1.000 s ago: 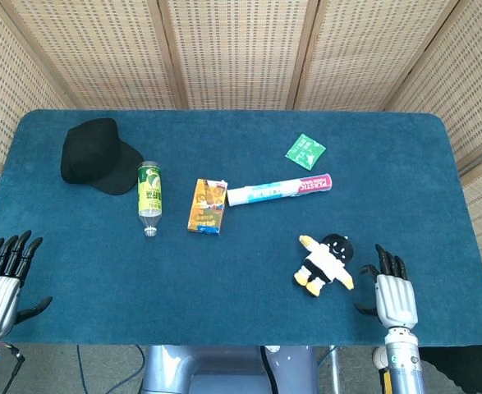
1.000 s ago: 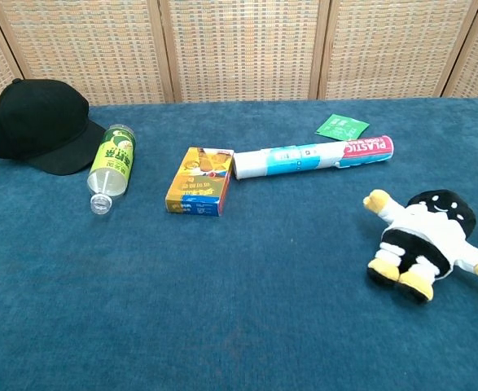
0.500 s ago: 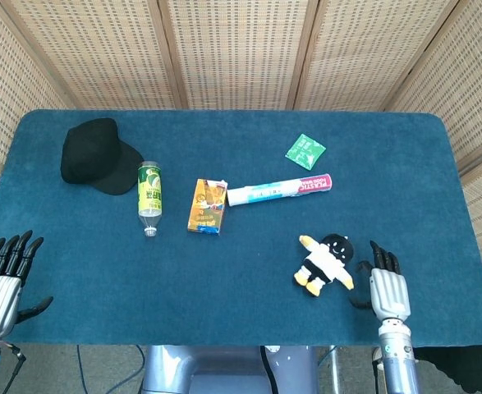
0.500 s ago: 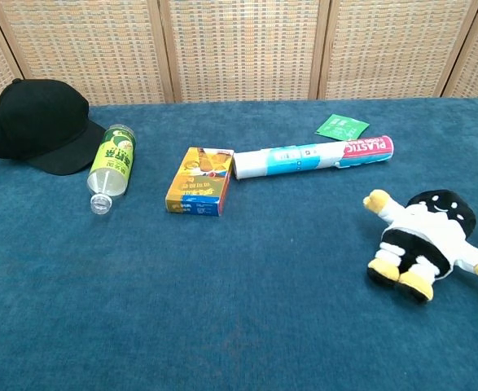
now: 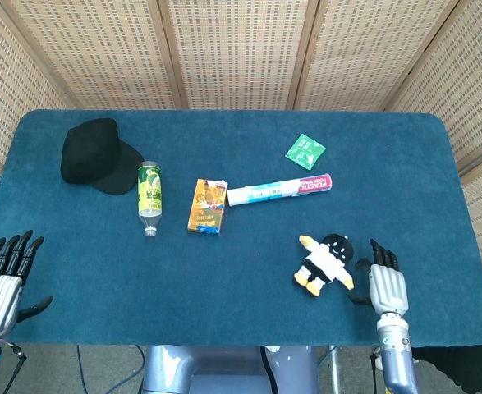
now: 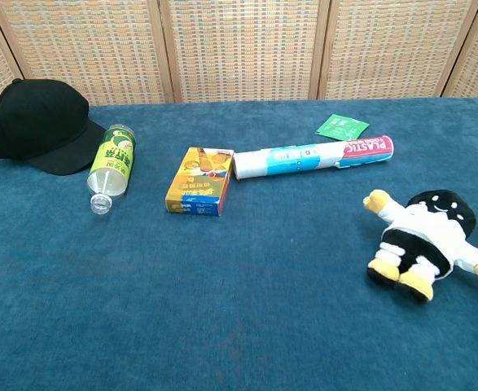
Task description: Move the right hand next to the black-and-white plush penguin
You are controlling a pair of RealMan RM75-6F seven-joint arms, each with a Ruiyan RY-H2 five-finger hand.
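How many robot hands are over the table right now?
2. The left hand is at the table's near left edge; the right hand is at the near right, just beside the penguin. Both are empty.

We note a blue-carpeted table [image 5: 249, 304] backed by woven rattan screen panels [image 5: 232, 49] in wooden frames.

Table [image 5: 224, 279]: matt blue felt-like cloth. Penguin [image 5: 326, 262]: soft plush. Cap [image 5: 94, 155]: matt black fabric. Bottle [image 5: 149, 198]: clear glossy plastic. Right hand [image 5: 386, 285]: silver metal-look back, black fingers. Screen [image 5: 241, 49] upper frame: woven cane, wood frames.
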